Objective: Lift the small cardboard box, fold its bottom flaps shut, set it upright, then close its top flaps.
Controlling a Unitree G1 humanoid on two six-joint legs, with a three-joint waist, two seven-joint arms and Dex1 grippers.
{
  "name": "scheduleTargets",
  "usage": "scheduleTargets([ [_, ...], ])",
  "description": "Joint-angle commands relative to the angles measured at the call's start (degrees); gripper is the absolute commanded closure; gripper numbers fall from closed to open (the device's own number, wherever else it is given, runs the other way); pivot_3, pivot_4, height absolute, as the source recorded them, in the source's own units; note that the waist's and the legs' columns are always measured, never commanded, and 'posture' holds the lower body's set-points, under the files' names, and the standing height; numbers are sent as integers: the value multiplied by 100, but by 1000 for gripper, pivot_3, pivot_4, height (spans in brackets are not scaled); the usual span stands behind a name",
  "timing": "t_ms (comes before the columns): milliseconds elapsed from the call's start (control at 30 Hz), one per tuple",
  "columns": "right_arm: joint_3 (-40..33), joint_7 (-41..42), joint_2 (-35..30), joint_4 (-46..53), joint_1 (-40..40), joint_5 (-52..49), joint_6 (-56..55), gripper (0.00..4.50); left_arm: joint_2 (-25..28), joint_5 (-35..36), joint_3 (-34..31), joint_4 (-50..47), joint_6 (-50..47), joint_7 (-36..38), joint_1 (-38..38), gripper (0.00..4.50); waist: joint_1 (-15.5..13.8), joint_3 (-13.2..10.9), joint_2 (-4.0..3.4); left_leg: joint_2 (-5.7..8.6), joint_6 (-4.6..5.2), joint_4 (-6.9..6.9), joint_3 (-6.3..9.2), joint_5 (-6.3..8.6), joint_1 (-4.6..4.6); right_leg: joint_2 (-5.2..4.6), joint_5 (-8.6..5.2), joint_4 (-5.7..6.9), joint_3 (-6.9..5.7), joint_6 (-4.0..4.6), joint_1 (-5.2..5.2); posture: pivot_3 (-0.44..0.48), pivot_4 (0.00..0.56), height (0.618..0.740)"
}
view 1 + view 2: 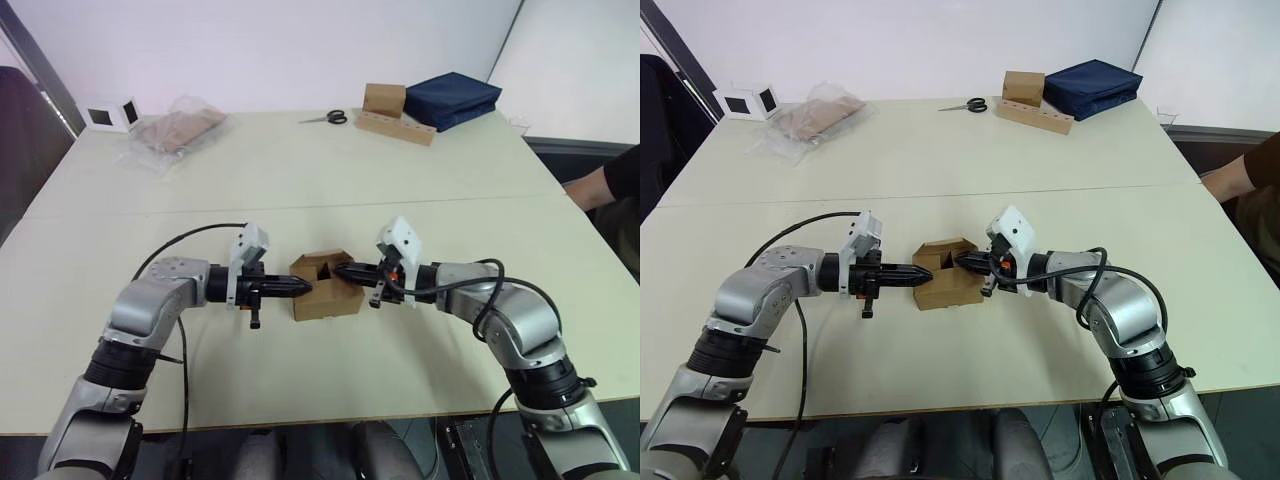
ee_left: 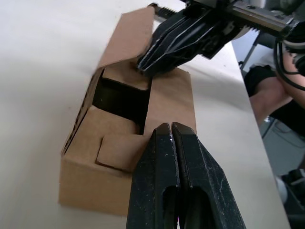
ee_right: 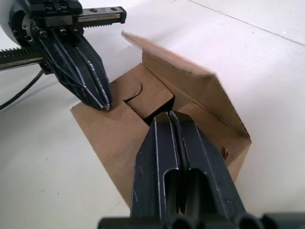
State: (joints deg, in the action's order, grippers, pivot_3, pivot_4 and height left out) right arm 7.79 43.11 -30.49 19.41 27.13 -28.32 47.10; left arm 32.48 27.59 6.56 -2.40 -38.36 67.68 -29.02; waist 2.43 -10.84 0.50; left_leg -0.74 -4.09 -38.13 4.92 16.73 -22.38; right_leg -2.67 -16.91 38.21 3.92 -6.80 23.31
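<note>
Tabletop: one small cardboard box, seemingly upright; two pinched-shut grippers, left gripper and right gripper, press its top flaps.

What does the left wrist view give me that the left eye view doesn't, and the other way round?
Left wrist: a close look at the top flaps, pushed partly in, with a dark gap still open between them.

Left eye: the rest of the table, with scissors, a plastic bag and a navy pouch at the far edge.

Both: the small cardboard box on the table, with the shut left gripper and right gripper pressing on its flaps.
</note>
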Motion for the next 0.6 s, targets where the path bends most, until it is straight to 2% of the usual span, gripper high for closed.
scheduleTargets([
  [33,-298,95,-159,450,230,-275,103,4500,11,-27,66,-84,31,-64,51,4481,-2,0,0,0,0,0,0,0,0,0,0,0,0,0,0,0,150,740],
  [100,-430,165,-200,511,417,-447,177,4500,5,-18,68,-96,39,-88,48,4481,-1,0,0,0,0,0,0,0,0,0,0,0,0,0,0,0,150,740],
  [233,-636,180,14,-96,1247,-699,227,4500,1,1,68,-128,49,-106,48,4481,14,0,-1,0,0,0,0,0,1,0,0,1,0,0,0,0,150,740],
  [433,96,489,377,-1842,2008,167,-644,4500,19,28,65,-129,62,-125,7,4481,2,0,-1,-1,0,3,-2,0,4,0,0,-3,0,1,-3,0,150,740],
  [600,471,757,613,-2326,1997,500,-991,4500,26,51,64,-157,62,-174,13,4481,16,0,-2,0,0,3,-4,0,1,-1,0,-2,1,1,2,0,150,740],
])
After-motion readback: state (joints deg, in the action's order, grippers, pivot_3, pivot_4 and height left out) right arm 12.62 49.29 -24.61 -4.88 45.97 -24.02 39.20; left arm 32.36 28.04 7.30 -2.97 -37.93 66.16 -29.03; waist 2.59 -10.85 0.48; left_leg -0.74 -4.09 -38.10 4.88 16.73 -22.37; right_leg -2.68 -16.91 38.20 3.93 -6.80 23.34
